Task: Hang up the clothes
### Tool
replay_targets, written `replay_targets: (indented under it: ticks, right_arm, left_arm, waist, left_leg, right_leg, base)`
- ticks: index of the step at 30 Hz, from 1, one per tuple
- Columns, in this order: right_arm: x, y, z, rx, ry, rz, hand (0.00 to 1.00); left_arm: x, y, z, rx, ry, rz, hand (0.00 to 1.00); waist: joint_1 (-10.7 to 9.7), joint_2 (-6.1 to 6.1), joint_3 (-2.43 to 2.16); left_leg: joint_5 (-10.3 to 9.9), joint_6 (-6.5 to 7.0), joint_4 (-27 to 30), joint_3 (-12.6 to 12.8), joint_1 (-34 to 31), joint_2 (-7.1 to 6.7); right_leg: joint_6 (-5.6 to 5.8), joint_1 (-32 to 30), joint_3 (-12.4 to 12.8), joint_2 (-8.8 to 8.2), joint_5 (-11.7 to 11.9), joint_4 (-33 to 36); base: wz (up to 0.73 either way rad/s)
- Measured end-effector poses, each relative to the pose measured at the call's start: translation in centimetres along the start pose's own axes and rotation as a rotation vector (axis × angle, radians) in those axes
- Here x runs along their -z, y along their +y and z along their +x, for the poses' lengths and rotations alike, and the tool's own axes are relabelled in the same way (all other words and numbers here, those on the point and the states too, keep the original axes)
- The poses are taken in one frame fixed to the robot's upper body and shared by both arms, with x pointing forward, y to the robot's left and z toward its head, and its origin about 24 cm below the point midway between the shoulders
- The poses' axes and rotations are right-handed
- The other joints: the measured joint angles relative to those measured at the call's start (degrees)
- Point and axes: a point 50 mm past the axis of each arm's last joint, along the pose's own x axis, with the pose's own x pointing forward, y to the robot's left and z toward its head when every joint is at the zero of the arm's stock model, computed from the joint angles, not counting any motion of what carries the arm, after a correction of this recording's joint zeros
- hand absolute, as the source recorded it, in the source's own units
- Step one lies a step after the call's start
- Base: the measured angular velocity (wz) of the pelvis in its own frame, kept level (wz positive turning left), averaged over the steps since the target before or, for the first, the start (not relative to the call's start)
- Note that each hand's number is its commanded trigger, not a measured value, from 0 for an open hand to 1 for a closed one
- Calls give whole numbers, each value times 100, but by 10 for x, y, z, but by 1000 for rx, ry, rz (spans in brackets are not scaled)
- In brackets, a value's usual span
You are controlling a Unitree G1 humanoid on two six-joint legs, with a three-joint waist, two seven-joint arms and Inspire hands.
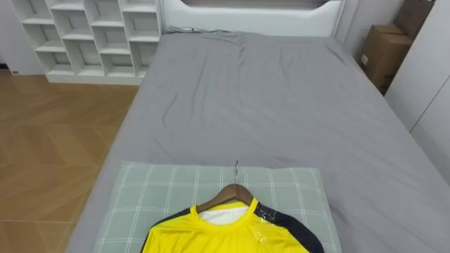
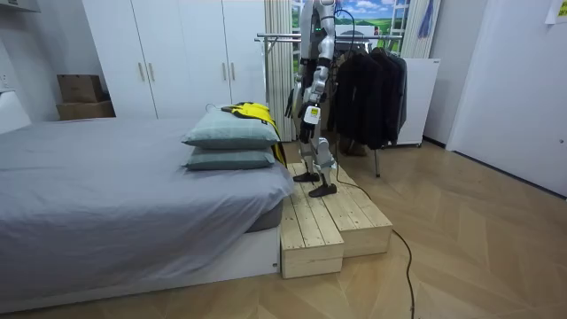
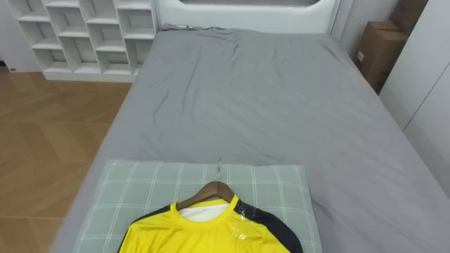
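Shirt [image 1: 211, 235]: a yellow one with a dark shoulder, lying flat on the checked pillow [image 1: 140, 197] that covers the near end of the bed [image 1: 267, 98]. Its collar sits around the middle of the pillow and its body runs off the pillow's near edge and out of the eye views. A wooden hanger [image 1: 232, 193] is already inside the neck, and its metal hook [image 1: 237, 169] points toward the pillow's far edge.

In the room view the robot stands upright on a low wooden platform [image 2: 328, 221] at the pillow end of the bed. A clothes rack [image 2: 283, 37] hung with dark garments [image 2: 372, 89] stands close behind it. By its body, the hand hanging beside its thigh is the left hand [image 2: 309, 111]. That hand is released. It is well apart from the shirt, so nothing has been picked up yet.

The shirt looks thin, soft and light, so it will probably sag and swing once it is off the pillow. Pulling on the cloth could slide it off the hanger's arms. The hanger is the stiff part, so the better hold is on the wood just below the hook, or on the base of the hook itself. That leaves the hook's curve free for the rack's rail. A level lift should keep both shoulders seated, and the pillow will give under any downward press.
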Motion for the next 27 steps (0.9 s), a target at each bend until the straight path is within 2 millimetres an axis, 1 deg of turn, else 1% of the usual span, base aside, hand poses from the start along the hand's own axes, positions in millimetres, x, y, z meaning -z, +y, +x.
replay_targets:
  ticks: [12, 15, 27]
  right_arm:
    - [0, 0, 0, 10, -2, 0, 0]
    - [-5, 2, 1, -1, -16, -5, 0]
    - [-7, 2, 1, -6, -20, -22, 0]
  left_arm:
    - [0, 0, 0, 0, 2, 1, 0]
    - [0, 0, 0, 0, -1, 1, 0]
    - [1, 1, 0, -8, -1, -1, 0]
  waist:
    - [-7, 14, -5]
    - [-6, 14, -5]
    - [-12, 29, -6]
  left_leg:
    - [0, 0, -3, 0, 2, 2]
    - [0, 0, -4, 0, -8, 1]
    - [0, 0, -3, -25, -39, 2]
  right_leg:
    - [-1, -2, 13, 1, 0, 5]
    - [-2, -18, 17, 1, -4, 9]
    - [-3, -52, 15, 4, -4, 13]
  base:
    - [0]
    - [0]
    - [0]
